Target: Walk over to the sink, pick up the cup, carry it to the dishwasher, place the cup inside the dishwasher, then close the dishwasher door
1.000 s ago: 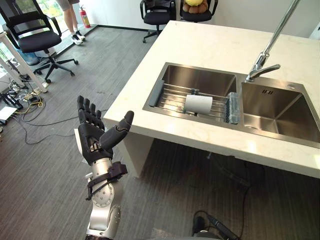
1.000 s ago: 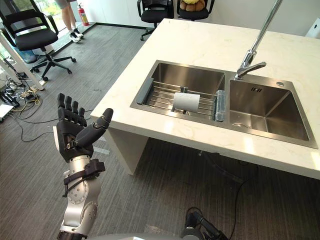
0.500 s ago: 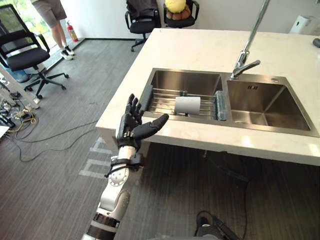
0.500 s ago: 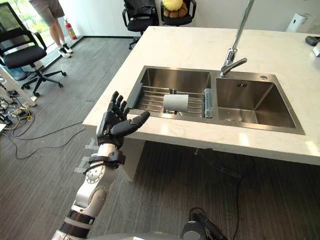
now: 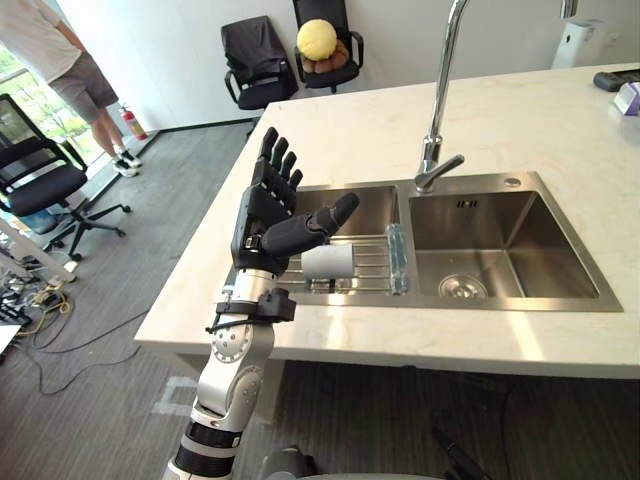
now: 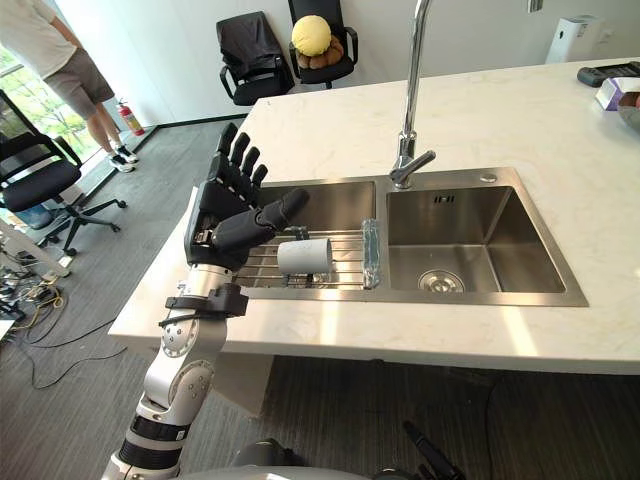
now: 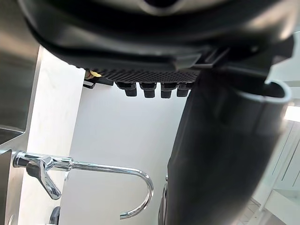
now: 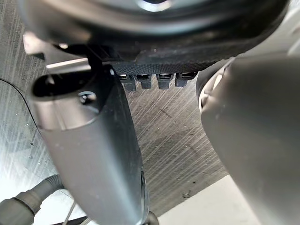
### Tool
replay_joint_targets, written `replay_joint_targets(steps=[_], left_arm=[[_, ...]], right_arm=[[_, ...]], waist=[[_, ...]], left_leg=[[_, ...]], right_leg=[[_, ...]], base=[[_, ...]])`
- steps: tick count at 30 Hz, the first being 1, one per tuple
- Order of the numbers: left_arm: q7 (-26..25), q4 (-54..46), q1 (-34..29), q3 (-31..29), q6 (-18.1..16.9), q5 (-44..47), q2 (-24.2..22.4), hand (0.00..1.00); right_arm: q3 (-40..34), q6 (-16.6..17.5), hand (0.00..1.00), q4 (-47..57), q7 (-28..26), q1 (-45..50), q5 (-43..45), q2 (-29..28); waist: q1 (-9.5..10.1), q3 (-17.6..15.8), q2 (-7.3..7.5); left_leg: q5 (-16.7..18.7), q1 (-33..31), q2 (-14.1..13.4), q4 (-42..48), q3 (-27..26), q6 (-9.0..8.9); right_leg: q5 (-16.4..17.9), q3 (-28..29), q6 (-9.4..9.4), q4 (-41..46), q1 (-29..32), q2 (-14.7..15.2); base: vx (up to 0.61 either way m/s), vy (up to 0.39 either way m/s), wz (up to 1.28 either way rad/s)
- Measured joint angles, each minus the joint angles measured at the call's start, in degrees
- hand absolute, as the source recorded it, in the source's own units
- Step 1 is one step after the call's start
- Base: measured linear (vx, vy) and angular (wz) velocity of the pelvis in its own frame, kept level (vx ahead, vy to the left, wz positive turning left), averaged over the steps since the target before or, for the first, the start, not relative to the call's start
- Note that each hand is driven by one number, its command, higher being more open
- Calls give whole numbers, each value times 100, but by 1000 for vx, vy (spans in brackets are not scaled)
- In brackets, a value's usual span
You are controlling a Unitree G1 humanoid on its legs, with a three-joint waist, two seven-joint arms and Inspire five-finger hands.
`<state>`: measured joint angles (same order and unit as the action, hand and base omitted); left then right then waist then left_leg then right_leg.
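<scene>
We stand at the white countertop (image 5: 520,115), close enough to the double sink (image 5: 480,303) that the walk looks finished. By our reading, the step in hand is the reach for the cup. The tall faucet (image 5: 438,95) rises at the far rim between the two basins. That puts it to the right of the line of approach, so it should not get in the way. A wire rack (image 5: 372,264) spans the left basin.

Our left hand (image 5: 268,212) is raised over the near-left part of the sink. Its fingers are straight and fanned apart, the thumb stands out toward the right, and it holds and touches nothing. Our right hand (image 8: 89,140) hangs over the grey floor (image 8: 173,136), fingers relaxed and straight, also empty.

The cup (image 5: 327,262) is white and lies on its side on the rack, its length running left to right (we cannot tell which end is the mouth). It sits below the left thumb tip, and seems to be apart from it.

The next move calls for lowering the left hand into the basin and bringing the palm to the cup's side. Fingers would go on the far side and the thumb on the near side before closing. The cup is round and resting on wires, so a nudge could roll it along the rack.
</scene>
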<state>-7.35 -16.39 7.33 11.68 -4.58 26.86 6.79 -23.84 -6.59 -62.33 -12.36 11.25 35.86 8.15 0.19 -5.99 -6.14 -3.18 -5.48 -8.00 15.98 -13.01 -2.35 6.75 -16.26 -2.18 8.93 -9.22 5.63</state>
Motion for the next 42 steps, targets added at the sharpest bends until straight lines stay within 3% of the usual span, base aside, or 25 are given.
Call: replay_joint_targets(steps=[3,9,13,15,17,18,20,21,23,26,32,35,42], left_arm=[[-12,54,8,16,235,1,153,100],[-35,285,-11,151,546,0,264,100],[54,312,-43,192,576,-15,202,100],[157,312,-101,188,575,-237,200,100],[282,313,-218,191,574,-360,185,100],[359,341,-324,141,568,-387,183,100],[557,430,-368,-35,515,-377,236,100],[787,570,-375,-174,416,-323,318,100],[1111,582,-466,-235,370,-314,370,100],[1678,403,-610,-91,308,-322,435,100],[2251,-175,-644,2,309,-407,556,100],[2435,-183,-680,-11,308,-660,742,100],[2537,-177,-749,5,300,-2167,1272,100]], right_arm=[[-166,68,100,-36,84,67,46,-259],[-503,128,100,-162,133,68,4,-321],[-518,203,100,-164,119,49,5,-311],[-518,310,100,-132,111,8,12,-271],[-523,309,100,-132,122,-1,13,-270],[-563,346,100,-112,127,-5,14,-310],[-552,308,100,-109,121,-63,8,-325],[-553,221,100,-145,123,-109,-13,-345],[-574,114,100,-196,138,-84,-131,-363],[-786,-31,100,-323,133,31,-132,-361],[-971,-159,100,-467,115,58,-118,-357],[-974,-154,100,-482,89,64,-115,-351],[-1098,-37,100,-550,-148,118,-119,-353]], waist=[[-1,167,234],[48,183,304],[44,129,395],[42,90,473],[35,58,538],[42,68,533],[62,58,631],[47,2,699],[76,-3,684],[68,76,576],[39,140,514],[49,150,516],[31,176,476]], left_leg=[[-8,599,264,-1399,-42,7],[-15,932,455,-1738,60,17],[44,1106,518,-1741,198,38],[251,1291,602,-1742,259,68],[336,1426,676,-1738,314,141],[344,1409,666,-1719,316,150],[366,1291,699,-1652,296,119],[395,1213,704,-1571,313,85],[405,1162,606,-1530,261,40],[419,1158,421,-1545,186,-31],[407,1018,372,-1581,49,-34],[395,999,407,-1608,15,-15],[350,960,441,-1686,-18,30]], right_leg=[[65,-63,-155,-39,53,97],[106,-227,-182,245,-76,275],[260,-344,-300,1623,336,546],[261,-324,-299,2786,718,860],[228,-310,-225,3421,887,1141],[577,-282,-165,3418,965,1172],[567,-267,-185,2461,988,1185],[572,-260,-288,1970,829,1112],[571,-298,-292,1201,495,870],[248,-295,-334,358,195,535],[-215,-186,-339,-366,107,339],[-280,-149,-352,-454,112,356],[-347,-116,-350,-554,157,360]], base=[[318,74,9],[146,27,16],[50,-8,24],[46,23,16],[41,-23,14],[16,-35,2],[-8,-23,-1],[-13,-94,-10],[-8,-118,-14],[6,-78,-14],[26,-1,-15],[12,35,-5],[-2,7,-1]])
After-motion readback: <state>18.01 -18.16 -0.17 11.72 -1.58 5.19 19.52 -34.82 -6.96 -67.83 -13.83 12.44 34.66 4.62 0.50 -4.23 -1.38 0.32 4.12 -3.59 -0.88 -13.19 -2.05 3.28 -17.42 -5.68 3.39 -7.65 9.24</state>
